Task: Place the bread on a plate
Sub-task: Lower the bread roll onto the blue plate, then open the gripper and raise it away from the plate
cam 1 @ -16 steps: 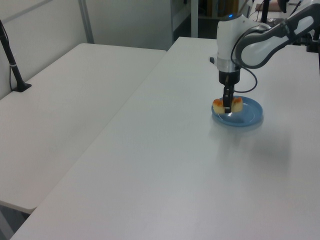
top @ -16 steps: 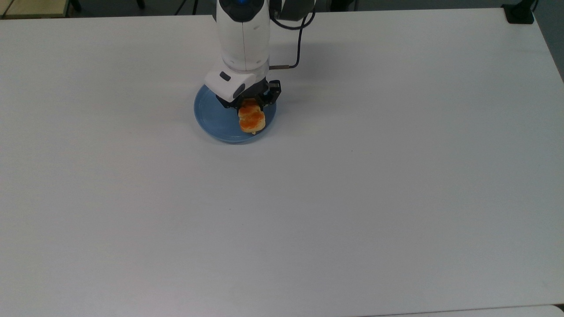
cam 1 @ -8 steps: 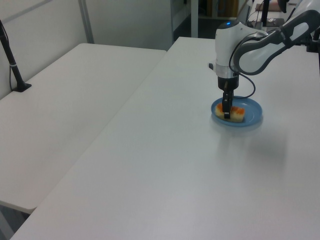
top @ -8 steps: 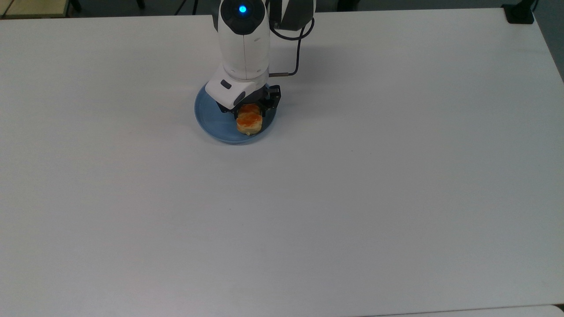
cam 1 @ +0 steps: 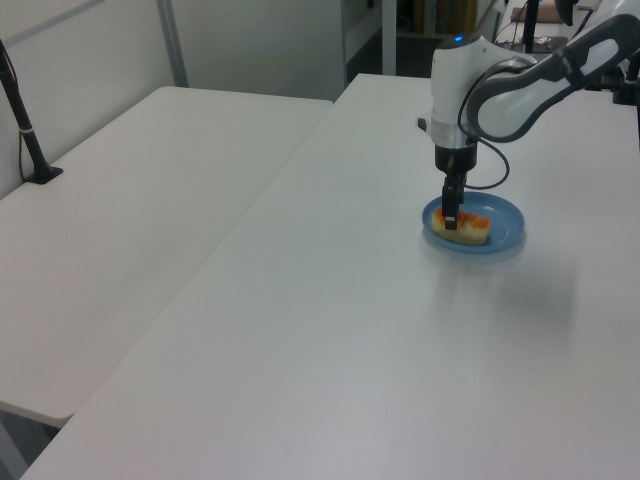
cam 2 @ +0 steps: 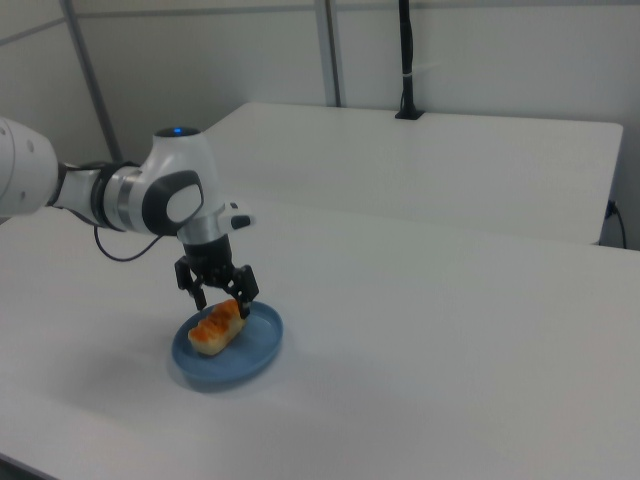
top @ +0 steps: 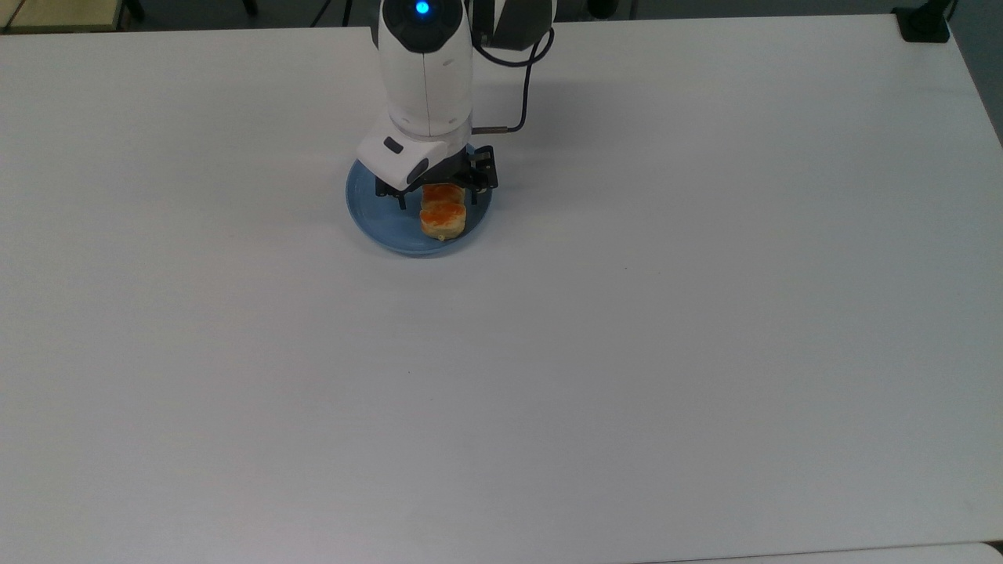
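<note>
The bread [top: 443, 218] lies flat on the light-blue plate [top: 374, 210], with its glazed orange-brown top up. My gripper [top: 436, 193] hangs just above the bread's far end, open, its two black fingers spread to either side and holding nothing. In the right view the bread [cam 2: 215, 330] rests on the plate [cam 2: 256, 346] and the gripper [cam 2: 222, 298] straddles its upper end with a gap on each side. In the left view the gripper [cam 1: 450, 214] points straight down in front of the bread [cam 1: 466, 225] on the plate [cam 1: 506, 229].
The plate sits near the far side of a wide white table [top: 627, 352]. A second white table [cam 1: 130, 210] stands beside it, with a black post [cam 1: 25, 130] clamped to it. A black cable [top: 526, 86] loops off the arm's wrist.
The gripper lowered the bread onto the plate, then let go of it: its fingers spread apart and it rose slightly. The bread now lies still on the plate.
</note>
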